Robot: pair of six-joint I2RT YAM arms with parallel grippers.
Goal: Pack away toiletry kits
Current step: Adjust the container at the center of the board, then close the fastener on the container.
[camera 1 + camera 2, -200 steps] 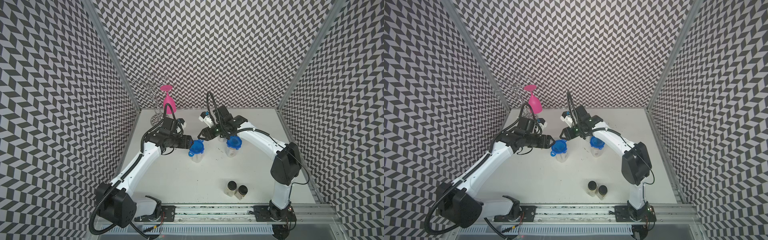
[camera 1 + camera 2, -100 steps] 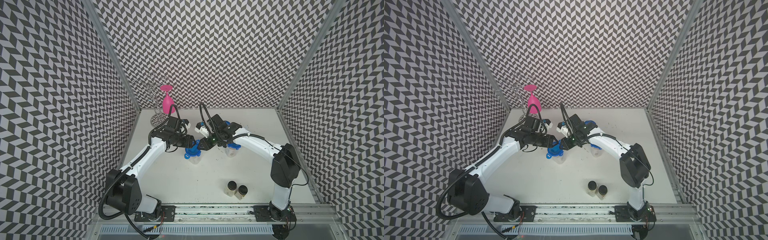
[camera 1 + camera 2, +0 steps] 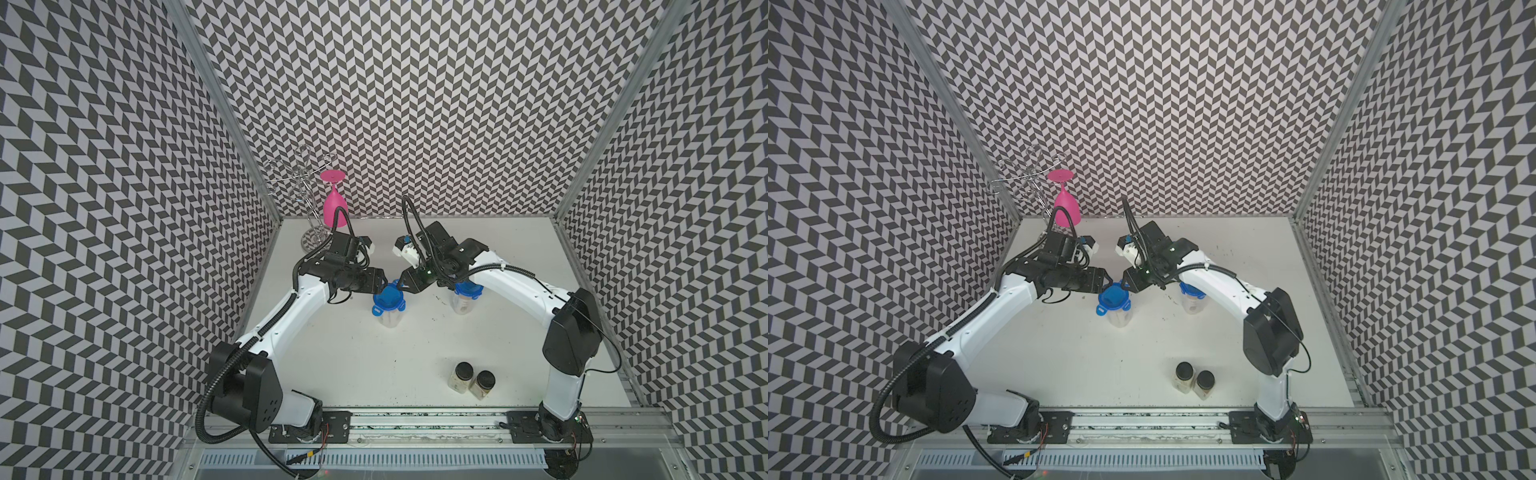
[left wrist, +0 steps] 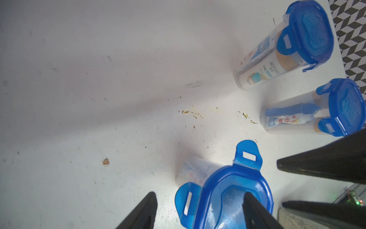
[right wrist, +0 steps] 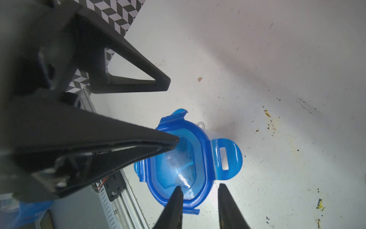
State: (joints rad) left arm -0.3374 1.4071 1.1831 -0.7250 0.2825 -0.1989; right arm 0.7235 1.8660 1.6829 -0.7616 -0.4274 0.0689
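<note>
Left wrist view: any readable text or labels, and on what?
"REPANO", spelling not certain: white bottle in the far tub.
"中華", in red: toothpaste tube in the middle tub.
Other print in both tubs: too small to read.
Print inside the near tub: blurred.
</note>
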